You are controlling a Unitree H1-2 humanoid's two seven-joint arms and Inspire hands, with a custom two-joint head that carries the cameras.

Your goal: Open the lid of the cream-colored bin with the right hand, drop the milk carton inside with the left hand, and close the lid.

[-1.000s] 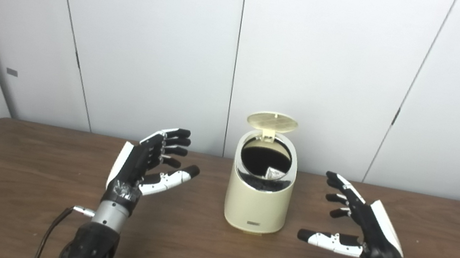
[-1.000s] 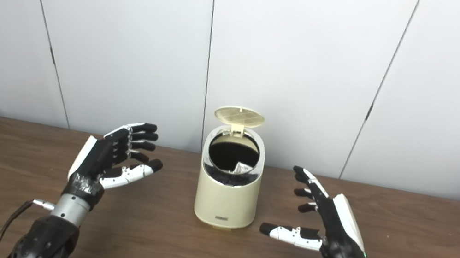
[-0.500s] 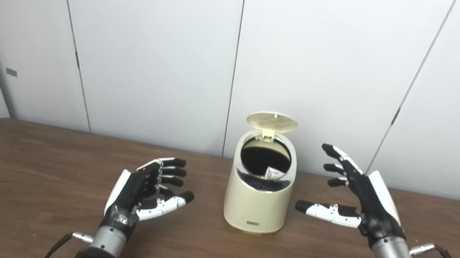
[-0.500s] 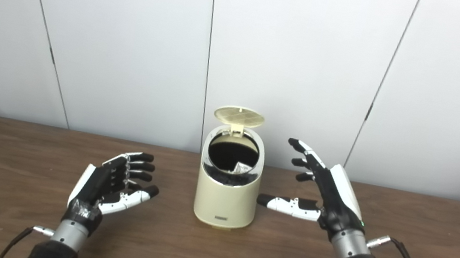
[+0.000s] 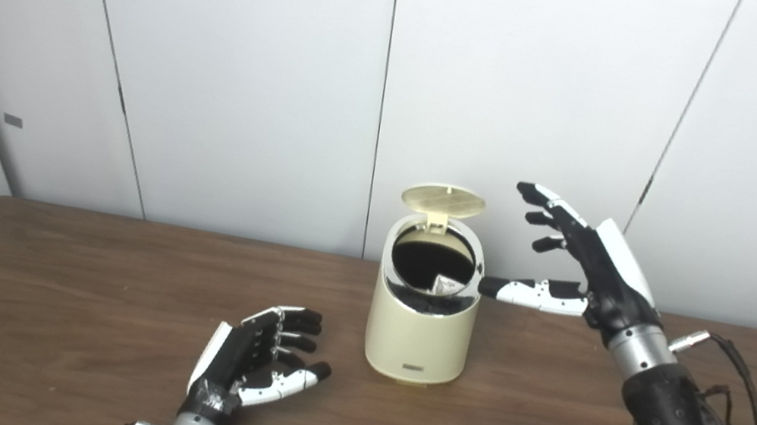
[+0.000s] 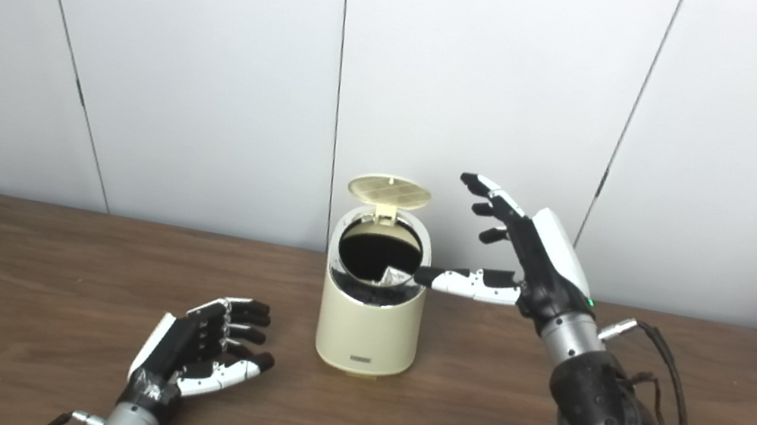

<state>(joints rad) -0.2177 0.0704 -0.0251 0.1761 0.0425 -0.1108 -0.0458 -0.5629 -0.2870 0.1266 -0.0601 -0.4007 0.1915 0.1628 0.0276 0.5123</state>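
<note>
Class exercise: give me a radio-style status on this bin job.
Both hands open: left low, right raised beside lid. Carton in bin, lid up. Nothing in the way.

My right hand (image 5: 597, 261) hangs beside the bin (image 5: 419, 327), level with its upright lid (image 5: 444, 200), with open air between my fingers (image 5: 541, 205) and the lid. The bin's mouth is uncovered from above, a carton (image 5: 445, 285) lying low inside. My left hand (image 5: 245, 363) rests on bare table (image 5: 24, 307), well clear of the bin.
</note>
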